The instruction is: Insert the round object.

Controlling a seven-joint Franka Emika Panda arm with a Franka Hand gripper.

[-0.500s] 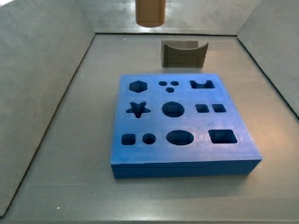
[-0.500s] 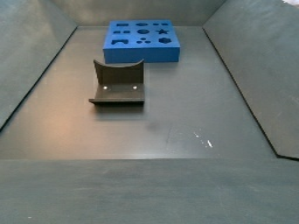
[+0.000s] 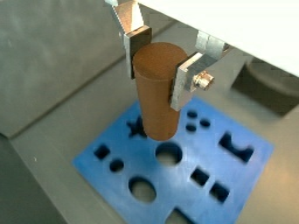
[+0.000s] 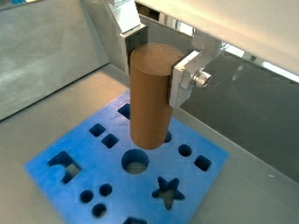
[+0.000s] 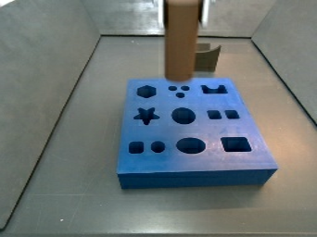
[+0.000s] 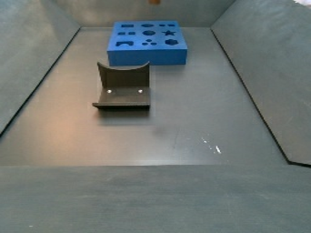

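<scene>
Since half a second ago, when only the peg's [image 5: 181, 39] bottom end peeked in at the top of a side view, it has dropped well toward the blue block [image 5: 196, 130], so insertion looks close. Jaws [image 3: 162, 54] are clamped on the peg's upper end; it hangs straight below them, above the big round hole [image 4: 136, 161]. Smooth brown wood, matte foam-looking block with cut-out shapes.

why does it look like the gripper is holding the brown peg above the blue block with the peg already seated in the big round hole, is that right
Not quite. The gripper does hold the brown peg above the blue block, but the peg is not seated. Both wrist views show the large round hole open, with the peg's lower end beside it.
</scene>
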